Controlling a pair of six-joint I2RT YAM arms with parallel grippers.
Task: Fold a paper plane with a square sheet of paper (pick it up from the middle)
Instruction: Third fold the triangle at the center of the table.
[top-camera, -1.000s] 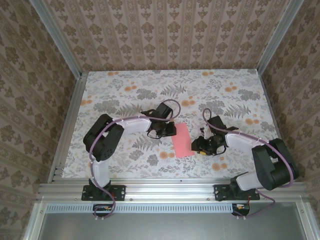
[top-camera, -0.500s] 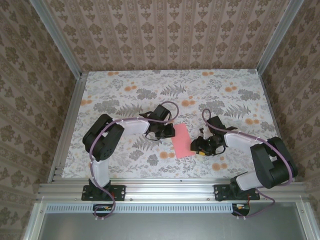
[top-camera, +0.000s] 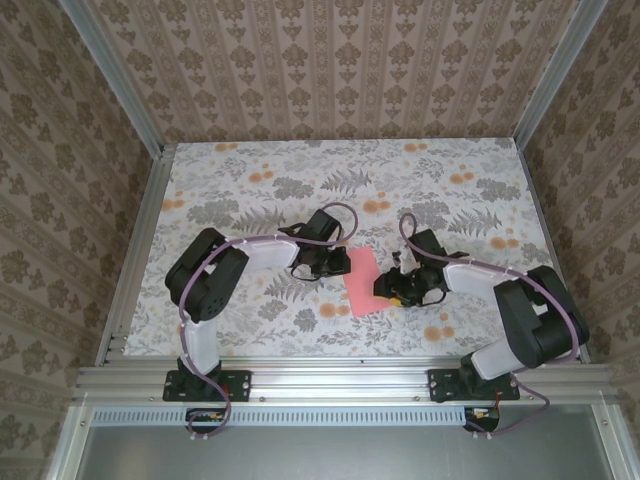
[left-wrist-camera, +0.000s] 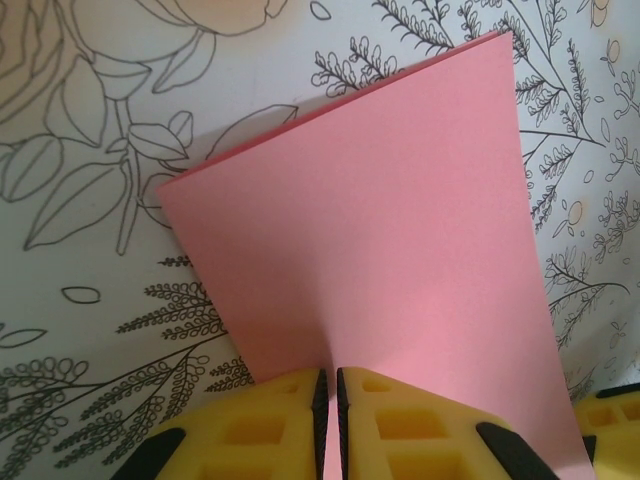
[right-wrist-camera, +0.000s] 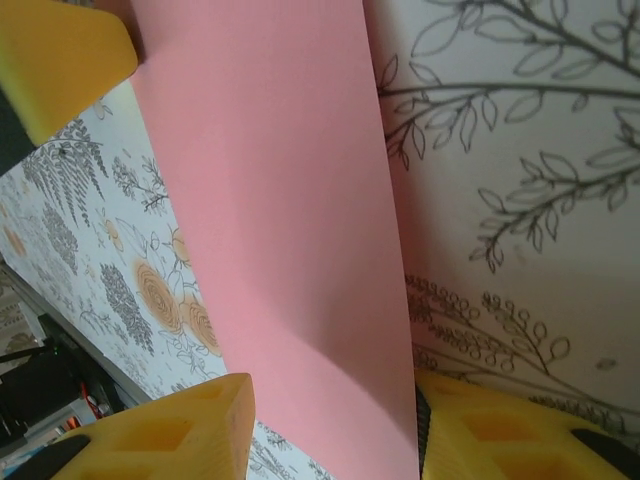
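The square sheet of paper (top-camera: 361, 283) lies at the table's middle as a narrow salmon-pink rectangle, doubled over, with two layers showing at its far edge (left-wrist-camera: 380, 230). My left gripper (top-camera: 343, 262) is shut on its left edge, the yellow pads (left-wrist-camera: 290, 420) pressing down on the pink sheet. My right gripper (top-camera: 390, 291) is open at the sheet's right edge. In the right wrist view the paper (right-wrist-camera: 280, 200) runs between its fingers (right-wrist-camera: 200, 430), with the edge near the right-hand pad. The paper plane is not yet made.
The table (top-camera: 250, 190) carries a floral print with small orange flowers. Aluminium rails (top-camera: 135, 250) and patterned walls close in the left, right and back sides. Both arm bases (top-camera: 205, 385) stand at the near edge.
My right gripper has moved left, up to the sheet's right edge, and the sheet has shifted slightly left. The left gripper keeps its place.
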